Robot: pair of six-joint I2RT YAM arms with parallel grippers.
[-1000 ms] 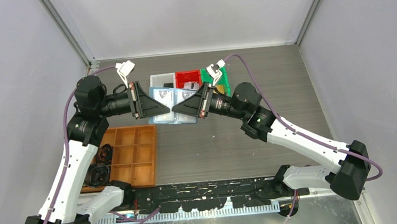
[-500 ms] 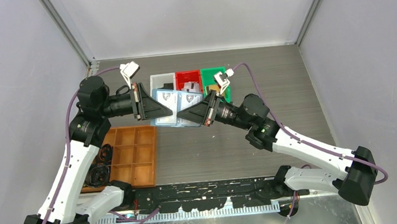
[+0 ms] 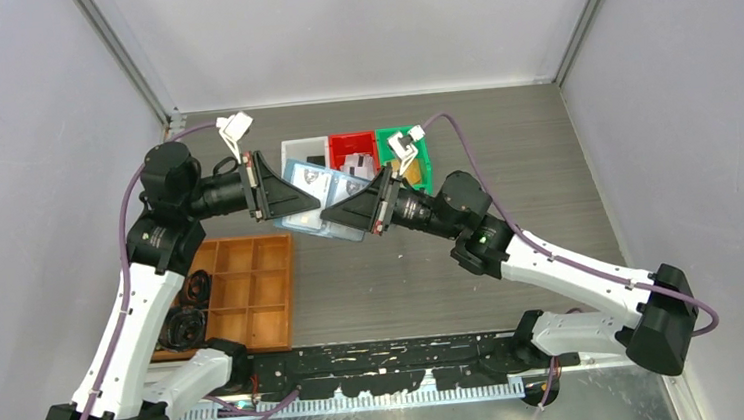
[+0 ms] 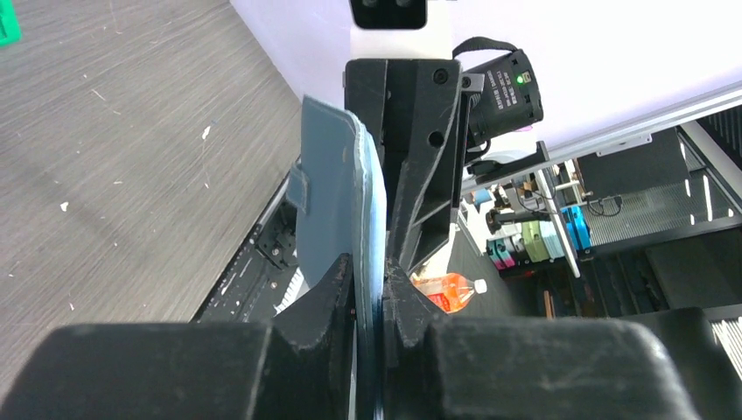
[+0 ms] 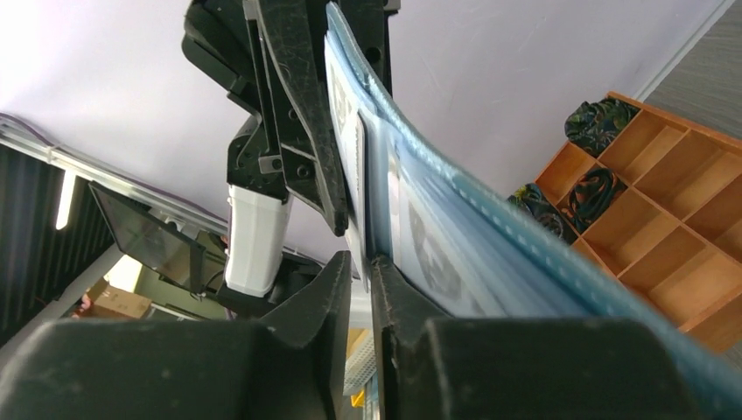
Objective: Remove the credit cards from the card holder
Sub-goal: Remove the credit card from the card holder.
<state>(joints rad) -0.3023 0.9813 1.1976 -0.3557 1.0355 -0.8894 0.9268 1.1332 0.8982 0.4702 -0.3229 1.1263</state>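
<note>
The light blue card holder (image 3: pixel 341 222) hangs open in the air between my two grippers, tilted, above the table's back middle. White credit cards (image 3: pixel 311 178) with a grey emblem sit in its pockets. My left gripper (image 3: pixel 314 212) is shut on the holder's edge; in the left wrist view the jaws (image 4: pixel 369 276) pinch the holder (image 4: pixel 332 192) edge-on. My right gripper (image 3: pixel 329 217) meets it from the right. In the right wrist view its jaws (image 5: pixel 359 262) are almost closed on the thin edge of a white card (image 5: pixel 352 144) in the holder (image 5: pixel 499 262).
Small white (image 3: pixel 301 149), red (image 3: pixel 350 144) and green (image 3: pixel 418 158) bins stand behind the holder. An orange-brown compartment tray (image 3: pixel 244 292) lies at the left with dark cable coils (image 3: pixel 184 323) in its left compartments. Grey walls close in the table.
The right gripper drew back to the right, then came in again to the holder. The holder now tilts, its right end lower. The left gripper kept its hold.
</note>
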